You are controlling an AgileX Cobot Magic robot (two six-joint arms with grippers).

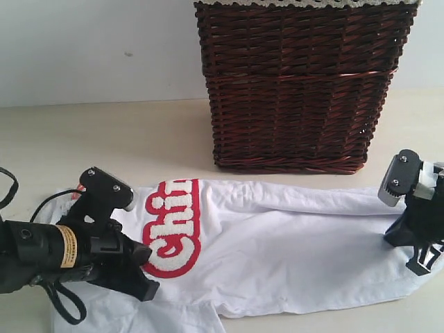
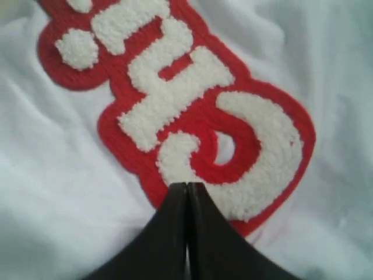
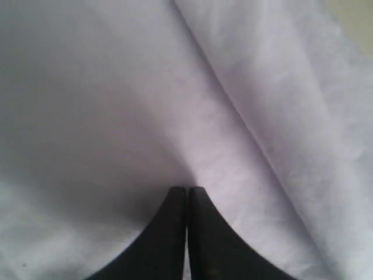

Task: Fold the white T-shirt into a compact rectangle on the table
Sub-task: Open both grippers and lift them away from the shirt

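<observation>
The white T-shirt (image 1: 291,243) lies spread across the table (image 1: 104,139), its red patch with fuzzy white letters (image 1: 173,229) towards the left. My left gripper (image 1: 142,262) is down on the shirt beside the patch. In the left wrist view the left gripper (image 2: 187,185) is shut, its tips over the patch's (image 2: 192,111) edge. My right gripper (image 1: 416,260) is down on the shirt's right end. Seen from the right wrist, the right gripper (image 3: 187,189) is shut on plain white cloth (image 3: 116,105), and a crease runs away from its tips.
A dark brown wicker basket (image 1: 298,90) stands at the back of the table, just behind the shirt's far edge. Bare tabletop shows at the back left and along the front right edge (image 1: 333,322). A pale wall rises behind.
</observation>
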